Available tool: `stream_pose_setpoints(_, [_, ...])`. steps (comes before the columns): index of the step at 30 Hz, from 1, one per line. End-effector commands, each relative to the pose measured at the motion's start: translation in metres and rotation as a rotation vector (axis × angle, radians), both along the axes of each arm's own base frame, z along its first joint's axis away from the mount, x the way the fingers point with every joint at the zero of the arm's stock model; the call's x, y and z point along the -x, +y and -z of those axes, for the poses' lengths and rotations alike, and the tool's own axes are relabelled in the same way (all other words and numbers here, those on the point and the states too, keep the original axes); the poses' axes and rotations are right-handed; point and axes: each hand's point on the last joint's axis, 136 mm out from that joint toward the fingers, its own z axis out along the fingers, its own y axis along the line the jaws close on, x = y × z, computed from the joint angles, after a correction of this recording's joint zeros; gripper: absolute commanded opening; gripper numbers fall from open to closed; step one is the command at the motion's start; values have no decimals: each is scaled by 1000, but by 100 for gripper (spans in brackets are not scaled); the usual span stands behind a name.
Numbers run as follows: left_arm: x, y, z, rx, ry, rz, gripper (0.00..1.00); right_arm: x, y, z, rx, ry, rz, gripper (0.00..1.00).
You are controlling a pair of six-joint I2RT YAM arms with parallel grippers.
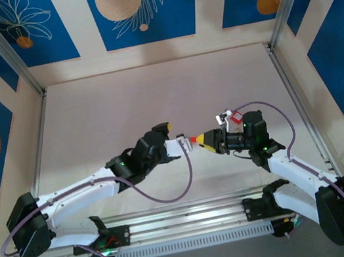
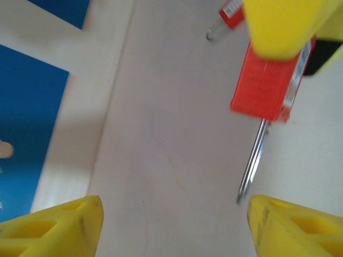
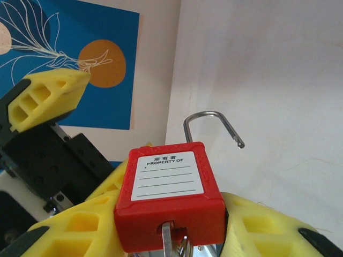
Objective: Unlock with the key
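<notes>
Note red plastic padlock (image 3: 169,198) clenched in right gripper (image 1: 205,140), held aloft to keep its underside reachable. Note curved steel shackle (image 3: 211,120) swung free: judged unlocked, with silver key (image 3: 170,241) seated in keyway. Note left gripper (image 2: 174,225) released, jaws spread, empty, facing shackle tip.

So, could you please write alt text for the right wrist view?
A red padlock with a white PROPERTY OF label sits clamped in the yellow right gripper, its shackle swung open. A yellow finger of the left gripper hangs at upper left, before a blue patterned wall.
</notes>
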Motion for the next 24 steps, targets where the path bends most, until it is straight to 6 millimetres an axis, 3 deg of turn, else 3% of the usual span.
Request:
stream_pose_setpoints(1, [0,-18,-15,68,-189,-12,71,-5,1,-12,-24,-16,14,26])
stream_pose_setpoints(5, [15,-35,-8,39,-343,47,73,-4,-1,-13,-30,-9,27,26])
stream_pose_setpoints(12, [10,-53,-8,34,-581,-4,81,0,-2,-13,-43,9,33,26])
stream_pose_setpoints(24, [7,-63,-6,50,-673,-43,63,6,-5,-4,-37,34,49,25])
